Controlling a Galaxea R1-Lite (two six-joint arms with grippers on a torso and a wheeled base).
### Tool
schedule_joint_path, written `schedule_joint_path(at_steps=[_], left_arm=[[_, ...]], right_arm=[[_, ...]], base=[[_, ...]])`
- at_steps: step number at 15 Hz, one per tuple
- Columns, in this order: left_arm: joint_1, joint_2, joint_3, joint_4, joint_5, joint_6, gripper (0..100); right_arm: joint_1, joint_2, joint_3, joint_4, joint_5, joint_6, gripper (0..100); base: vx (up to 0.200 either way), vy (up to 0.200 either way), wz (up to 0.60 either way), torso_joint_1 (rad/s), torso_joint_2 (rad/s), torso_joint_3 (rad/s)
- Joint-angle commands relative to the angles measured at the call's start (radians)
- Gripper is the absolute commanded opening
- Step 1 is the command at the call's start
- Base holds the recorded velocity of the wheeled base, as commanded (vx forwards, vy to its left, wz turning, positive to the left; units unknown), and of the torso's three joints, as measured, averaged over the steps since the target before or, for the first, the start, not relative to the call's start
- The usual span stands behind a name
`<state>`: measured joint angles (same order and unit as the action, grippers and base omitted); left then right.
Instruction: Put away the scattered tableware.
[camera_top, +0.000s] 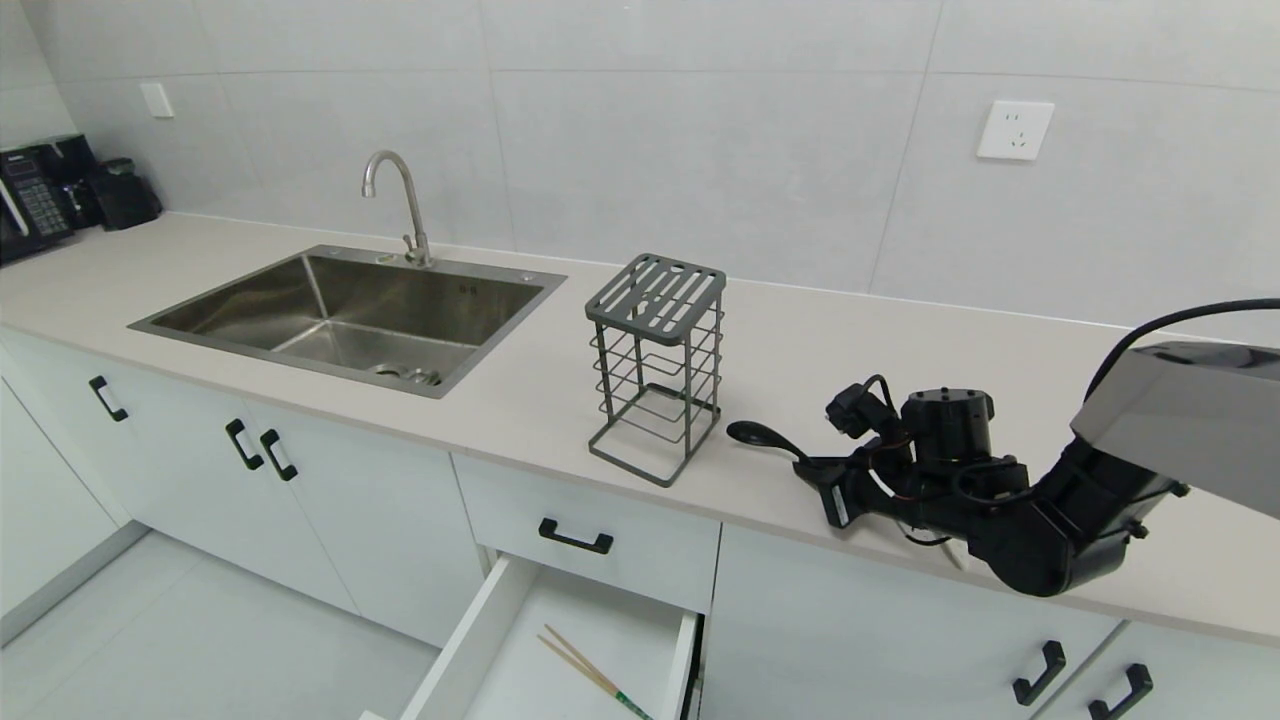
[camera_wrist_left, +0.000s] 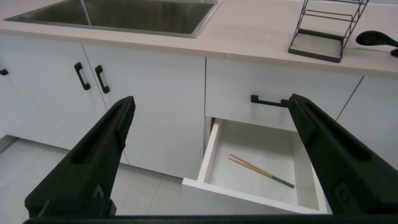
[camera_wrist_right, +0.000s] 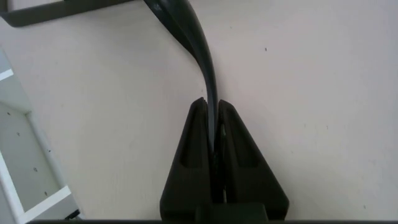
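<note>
A black spoon (camera_top: 762, 436) lies on the counter just right of the wire rack, its bowl toward the rack. My right gripper (camera_top: 818, 468) is shut on the spoon's handle (camera_wrist_right: 208, 81), low over the counter near its front edge. A pair of chopsticks (camera_top: 590, 673) lies in the open white drawer (camera_top: 470, 640) below the counter. My left gripper (camera_wrist_left: 211, 155) hangs open in front of the cabinets, above the floor, with the drawer (camera_wrist_left: 205, 152) and chopsticks (camera_wrist_left: 260, 171) beyond its fingers.
A dark wire rack (camera_top: 655, 365) stands upright mid-counter. A steel sink (camera_top: 350, 315) with a faucet (camera_top: 400, 200) lies to the left. Dark appliances (camera_top: 60, 190) sit at the far left. A wall socket (camera_top: 1015, 130) is on the tiles.
</note>
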<state>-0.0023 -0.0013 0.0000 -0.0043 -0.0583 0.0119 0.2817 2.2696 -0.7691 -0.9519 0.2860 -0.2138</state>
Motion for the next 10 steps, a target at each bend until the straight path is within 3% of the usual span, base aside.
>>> schedule_joint_path(at_steps=[1,6,10], left_arm=[[0.001,0.001,0.0,0.0,0.0,0.0,100],[0.001,0.001,0.0,0.0,0.0,0.0,100],[0.001,0.001,0.0,0.0,0.0,0.0,100]], right_arm=[[-0.012,-0.056,0.033,-0.013,0.001,-0.002,0],[0.013,-0.153,0.094,-0.014,-0.002,-0.006,0],[0.119,-0.257,0.18,-0.016,-0.004,0.002,0]], base=[[0.0,0.0,0.0,0.0,0.0,0.0],[0.0,0.0,0.0,0.0,0.0,0.0],[0.0,0.0,0.0,0.0,0.0,0.0]])
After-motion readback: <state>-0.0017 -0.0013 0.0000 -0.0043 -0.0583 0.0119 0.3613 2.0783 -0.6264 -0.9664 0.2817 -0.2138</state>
